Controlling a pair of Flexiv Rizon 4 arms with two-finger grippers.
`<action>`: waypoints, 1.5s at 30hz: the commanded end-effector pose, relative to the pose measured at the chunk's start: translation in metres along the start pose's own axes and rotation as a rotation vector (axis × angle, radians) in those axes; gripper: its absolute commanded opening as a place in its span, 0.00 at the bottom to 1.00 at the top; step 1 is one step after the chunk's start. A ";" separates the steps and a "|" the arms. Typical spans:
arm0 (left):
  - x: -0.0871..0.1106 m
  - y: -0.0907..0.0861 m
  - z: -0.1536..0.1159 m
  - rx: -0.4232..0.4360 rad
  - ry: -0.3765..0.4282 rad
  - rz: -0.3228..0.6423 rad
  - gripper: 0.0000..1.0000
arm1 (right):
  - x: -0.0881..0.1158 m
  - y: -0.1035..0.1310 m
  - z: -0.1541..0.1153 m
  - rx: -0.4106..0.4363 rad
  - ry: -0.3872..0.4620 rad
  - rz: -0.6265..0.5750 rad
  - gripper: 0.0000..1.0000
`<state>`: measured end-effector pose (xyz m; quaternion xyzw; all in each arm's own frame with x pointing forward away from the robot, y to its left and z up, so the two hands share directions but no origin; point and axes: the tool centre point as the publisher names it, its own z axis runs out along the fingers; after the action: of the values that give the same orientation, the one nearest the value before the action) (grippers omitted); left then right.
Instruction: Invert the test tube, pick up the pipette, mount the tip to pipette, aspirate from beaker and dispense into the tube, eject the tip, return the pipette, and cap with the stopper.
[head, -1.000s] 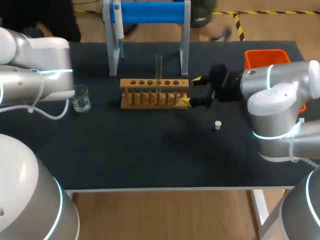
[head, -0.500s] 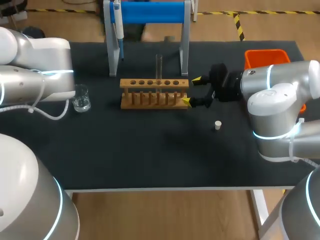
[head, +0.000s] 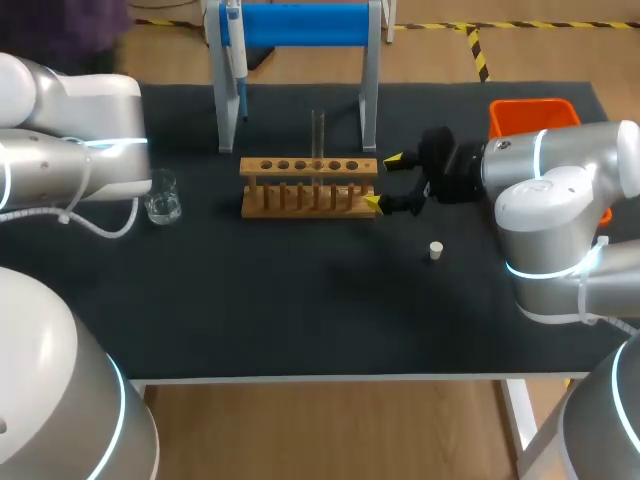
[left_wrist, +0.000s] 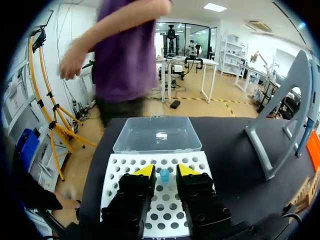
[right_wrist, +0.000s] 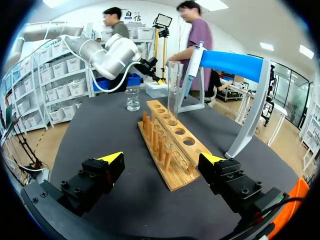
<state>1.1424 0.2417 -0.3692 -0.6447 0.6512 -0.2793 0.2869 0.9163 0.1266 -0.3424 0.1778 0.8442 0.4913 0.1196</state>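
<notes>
1. Head view: the test tube (head: 318, 135) stands upright in a back-row hole of the wooden rack (head: 308, 186), mid-table on the black table (head: 300, 300).
2. The pipette (head: 234, 55) hangs on the blue-barred stand (head: 300, 25) behind the rack. The beaker (head: 162, 197) sits well off the rack's left end, near the left arm. The small white stopper (head: 436, 250) lies alone, to the right of the rack and nearer the table's front edge.
3. The right gripper (head: 383, 182) is level with the rack's right end. Its fingers are spread wide and grip nothing. In the right wrist view the rack's near end lies between them, clear of both.
4. Left wrist view: the left gripper (left_wrist: 163, 170) hangs over the white tip box (left_wrist: 115, 172), whose clear lid (left_wrist: 157, 134) is folded back. Its fingers are slightly parted and hold nothing. A blue tip (left_wrist: 164, 174) shows in the gap, seated in the box.
5. Any print on the beaker or pipette is too small to read.
</notes>
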 end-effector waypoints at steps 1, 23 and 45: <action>-0.001 -0.002 0.002 -0.011 0.001 0.002 0.17 | 0.000 -0.001 0.000 -0.001 0.000 -0.001 1.00; -0.002 -0.004 -0.003 -0.008 -0.010 0.003 0.00 | 0.000 -0.001 0.000 -0.001 0.000 -0.001 1.00; -0.005 -0.025 -0.023 0.033 -0.049 0.014 0.00 | 0.000 -0.001 0.000 -0.001 0.000 -0.001 1.00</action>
<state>1.1456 0.2449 -0.3400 -0.6422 0.6427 -0.2714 0.3175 0.9163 0.1266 -0.3424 0.1778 0.8442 0.4913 0.1196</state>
